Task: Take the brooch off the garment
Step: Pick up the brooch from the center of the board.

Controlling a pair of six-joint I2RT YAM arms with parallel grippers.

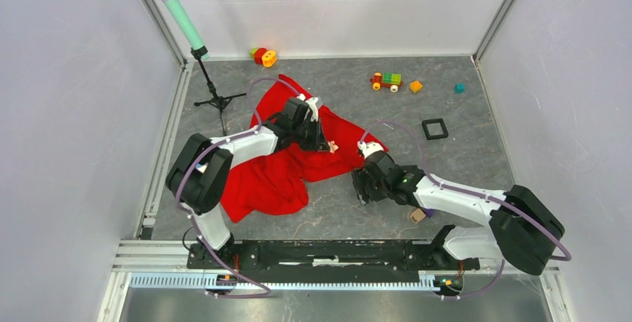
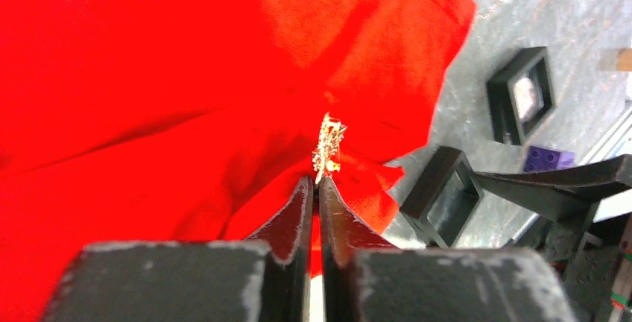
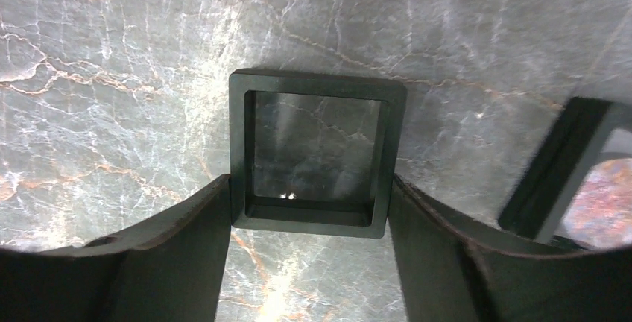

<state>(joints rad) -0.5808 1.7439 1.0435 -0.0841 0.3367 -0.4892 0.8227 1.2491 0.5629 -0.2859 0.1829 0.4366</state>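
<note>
A red garment [image 1: 276, 180] lies crumpled on the grey table, left of centre; it fills the left wrist view [image 2: 149, 76]. A small gold brooch [image 1: 333, 146] sits on its right part near the hem, also seen in the left wrist view [image 2: 328, 145]. My left gripper [image 1: 326, 145] is shut, its tips [image 2: 318, 182] pinching the brooch's lower end. My right gripper [image 1: 363, 188] is on the bare table just right of the garment's edge. Its fingers [image 3: 309, 188] press both sides of a black square box [image 3: 317, 82] resting on the table; the box also shows in the left wrist view [image 2: 440, 195].
A second black box [image 3: 555, 173] lies right beside the right gripper. A black square frame [image 1: 434, 128], a toy train [image 1: 387, 80], an orange cube [image 1: 415, 86], a teal cube [image 1: 459, 88] and ring toys [image 1: 264, 56] lie further back. A tripod [image 1: 217, 102] stands at the left. A wooden block [image 1: 416, 215] lies under the right arm.
</note>
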